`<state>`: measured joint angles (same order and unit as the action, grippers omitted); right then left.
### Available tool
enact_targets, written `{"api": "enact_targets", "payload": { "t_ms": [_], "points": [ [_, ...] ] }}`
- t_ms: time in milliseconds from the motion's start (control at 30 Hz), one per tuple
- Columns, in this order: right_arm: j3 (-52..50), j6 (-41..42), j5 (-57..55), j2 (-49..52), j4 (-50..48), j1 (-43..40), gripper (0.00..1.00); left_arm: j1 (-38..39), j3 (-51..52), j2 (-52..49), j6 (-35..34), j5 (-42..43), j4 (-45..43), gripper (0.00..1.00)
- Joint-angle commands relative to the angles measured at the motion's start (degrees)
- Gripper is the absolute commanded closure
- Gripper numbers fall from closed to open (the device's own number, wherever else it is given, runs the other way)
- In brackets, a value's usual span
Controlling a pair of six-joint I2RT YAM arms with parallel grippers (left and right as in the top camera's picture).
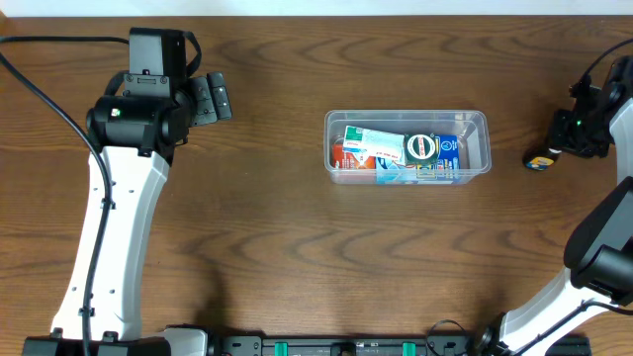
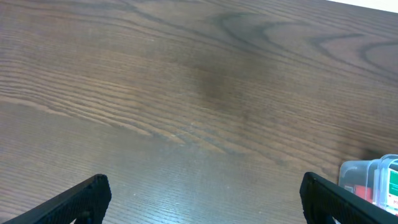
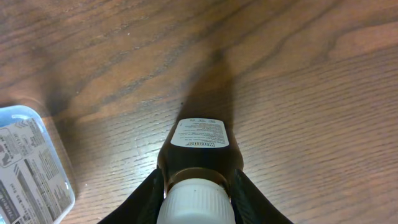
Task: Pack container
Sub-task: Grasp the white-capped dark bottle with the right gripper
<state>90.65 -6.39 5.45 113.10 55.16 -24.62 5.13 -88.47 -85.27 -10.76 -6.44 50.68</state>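
Observation:
The clear plastic container (image 1: 479,120) sits mid-table and holds several small boxes, a blue carton (image 1: 447,156) among them. Its corner also shows in the right wrist view (image 3: 25,118) and in the left wrist view (image 2: 364,171). My right gripper (image 1: 561,146) (image 3: 198,198) is shut on the neck of a dark brown bottle (image 3: 199,152) with a white cap and a white label. In the overhead view the bottle (image 1: 539,160) lies low by the table, right of the container. My left gripper (image 1: 214,98) (image 2: 205,199) is open and empty, far left of the container.
Bare dark wood table (image 1: 297,247) lies all around. The table's far edge meets a white wall (image 1: 396,6) at the top. The arm bases stand along the near edge.

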Motion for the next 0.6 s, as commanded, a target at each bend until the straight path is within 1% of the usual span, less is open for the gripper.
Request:
{"api": "enact_targets", "payload": {
  "t_ms": [0, 167, 567],
  "points": [
    [-0.04, -0.11, 1.07, 0.39, 0.39, 0.33, 0.71, -0.13, -0.04, -0.11, -0.94, -0.68, 0.07, 0.02],
    [3.28, -0.11, 4.09, -0.04, 4.37, 0.39, 0.75, -0.13, -0.04, -0.11, -0.94, -0.68, 0.07, 0.02],
    [18.47, -0.63, 4.02, -4.66, 20.76, 5.31, 0.76, -0.13, -0.04, -0.11, -0.94, -0.68, 0.07, 0.02]
  ]
}}
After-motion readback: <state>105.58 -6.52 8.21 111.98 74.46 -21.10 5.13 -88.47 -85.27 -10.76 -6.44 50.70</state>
